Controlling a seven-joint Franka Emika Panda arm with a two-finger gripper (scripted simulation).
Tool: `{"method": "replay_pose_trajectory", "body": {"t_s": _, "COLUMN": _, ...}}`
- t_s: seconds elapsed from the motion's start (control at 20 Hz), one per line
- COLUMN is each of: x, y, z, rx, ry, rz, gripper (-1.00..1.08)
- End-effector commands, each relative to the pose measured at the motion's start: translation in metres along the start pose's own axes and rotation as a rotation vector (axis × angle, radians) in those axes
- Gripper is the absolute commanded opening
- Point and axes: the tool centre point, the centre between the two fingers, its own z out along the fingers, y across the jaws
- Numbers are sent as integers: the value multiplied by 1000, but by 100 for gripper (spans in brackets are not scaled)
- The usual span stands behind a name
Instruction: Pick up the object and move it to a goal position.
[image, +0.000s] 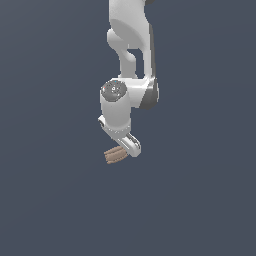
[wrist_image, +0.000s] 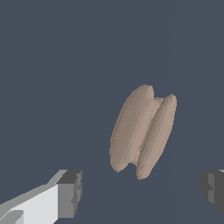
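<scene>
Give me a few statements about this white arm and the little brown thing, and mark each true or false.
1. The gripper is open. True.
2. The brown object is clamped between the fingers. False: in the wrist view it lies apart from both, untouched.
3. The object is smooth and round like a ball. False: it is elongated with ridged layers.
4. The arm reaches down from the top of the exterior view. True.
5. Several brown objects are present. False: only one.

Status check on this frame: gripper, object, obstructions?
Gripper open, empty. Small brown ribbed chunk lies ahead between the fingers, untouched. Nothing in the way.
</scene>
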Motion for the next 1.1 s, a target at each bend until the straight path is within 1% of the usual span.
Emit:
{"method": "replay_pose_trajectory", "body": {"t_s": 0.0, "x": 5, "y": 3, "z": 5, "rx": -2, "ry": 4, "rz": 79, "gripper": 100}}
{"method": "replay_pose_trajectory", "body": {"t_s": 0.25, "x": 12, "y": 9, "z": 14, "rx": -4, "ry": 12, "rz": 210, "gripper": 100}}
{"method": "replay_pose_trajectory", "body": {"t_s": 0.55, "x": 19, "y": 14, "z": 21, "rx": -6, "ry": 20, "rz": 314, "gripper": 100}}
{"method": "replay_pose_trajectory", "body": {"t_s": 0.8, "x": 21, "y": 16, "z": 24, "rx": -7, "ry": 23, "rz": 358, "gripper": 100}}
{"method": "replay_pose_trajectory", "body": {"t_s": 1.05, "x": 21, "y": 17, "z": 25, "rx": -7, "ry": 23, "rz": 360, "gripper": 100}}
